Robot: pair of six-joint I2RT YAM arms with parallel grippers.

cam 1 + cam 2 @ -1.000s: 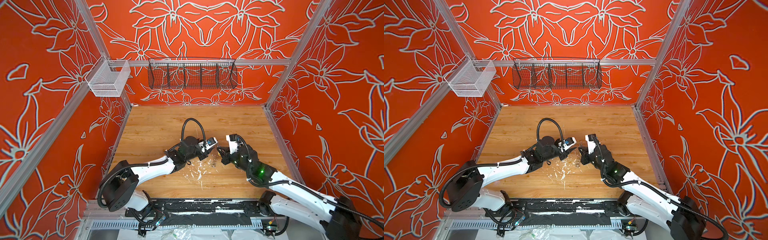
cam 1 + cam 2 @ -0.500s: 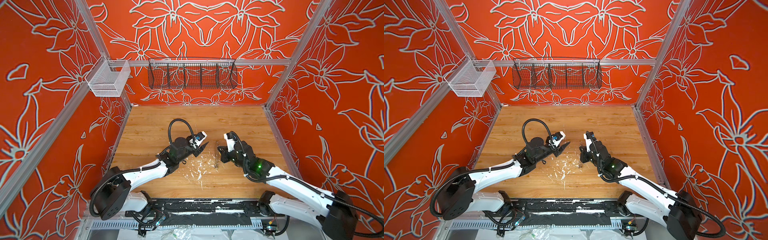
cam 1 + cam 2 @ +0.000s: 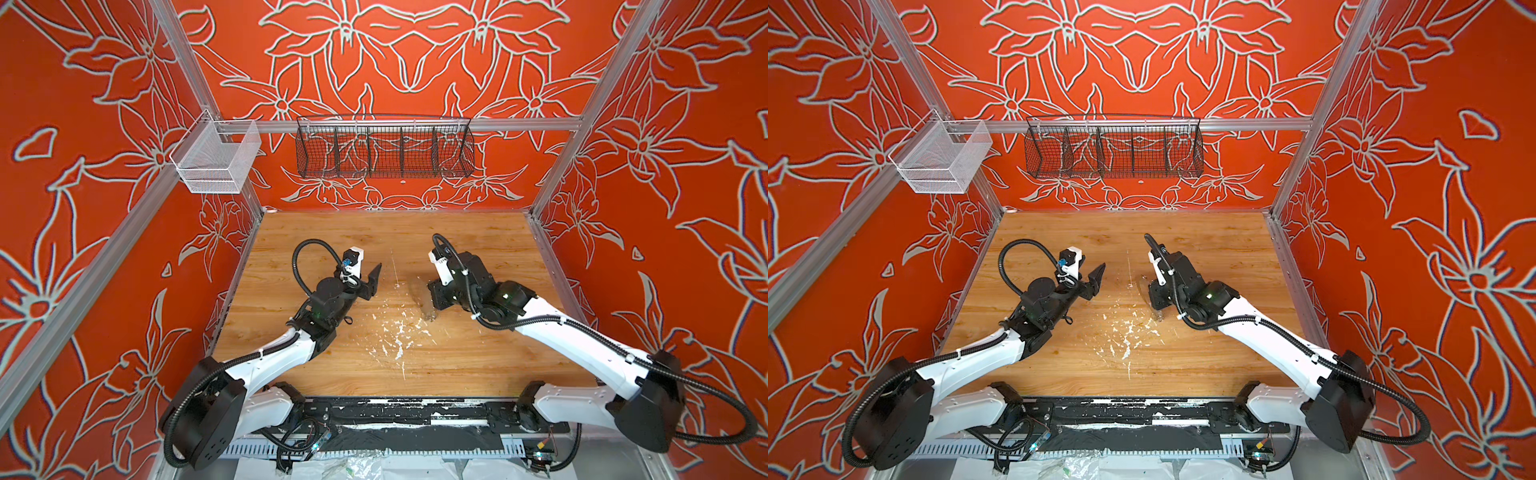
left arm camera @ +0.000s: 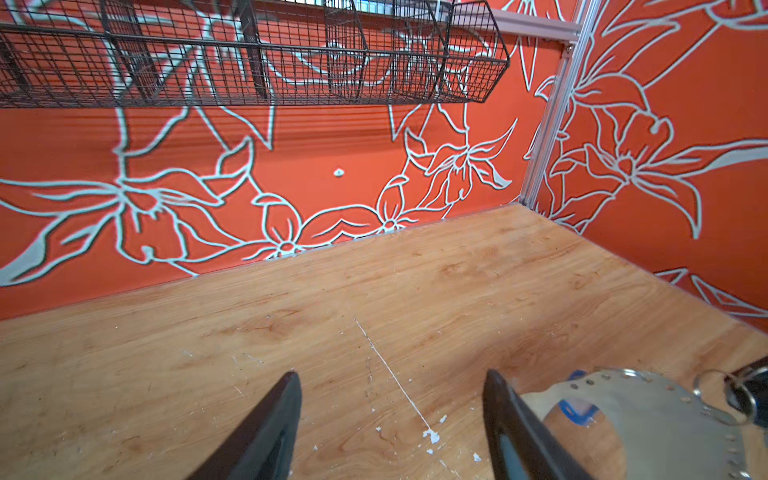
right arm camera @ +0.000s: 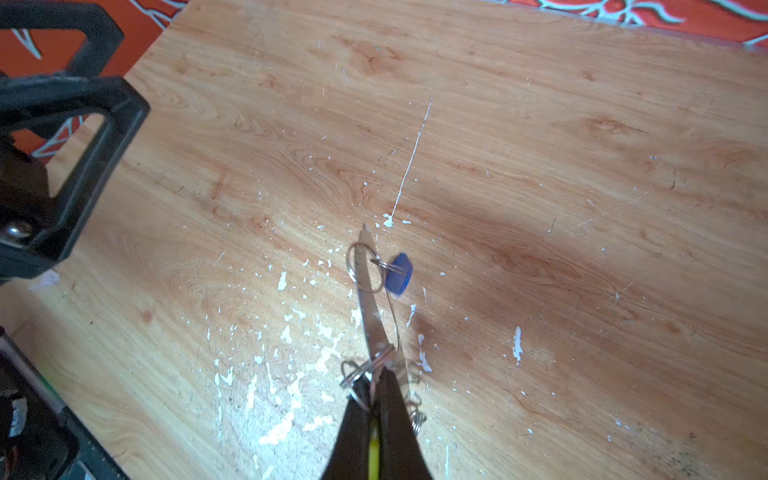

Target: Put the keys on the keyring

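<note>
Pinching the keyring point(image 5: 371, 316) edge-on, the right gripper point(image 5: 375, 388) presents its blue-tagged key point(image 5: 398, 274) toward the left gripper point(image 4: 390, 419), which gapes empty, nearer the worktop's point(image 3: 457, 241) left edge.

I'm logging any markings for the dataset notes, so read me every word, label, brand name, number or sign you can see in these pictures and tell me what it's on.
None: no readable text in any view.
The blue key tag: no writing visible on the face that shows.
The keyring: only small dots along its edge, no letters.
The arms, both wall baskets, the patterned walls and the table: no legible label, brand or number.
</note>
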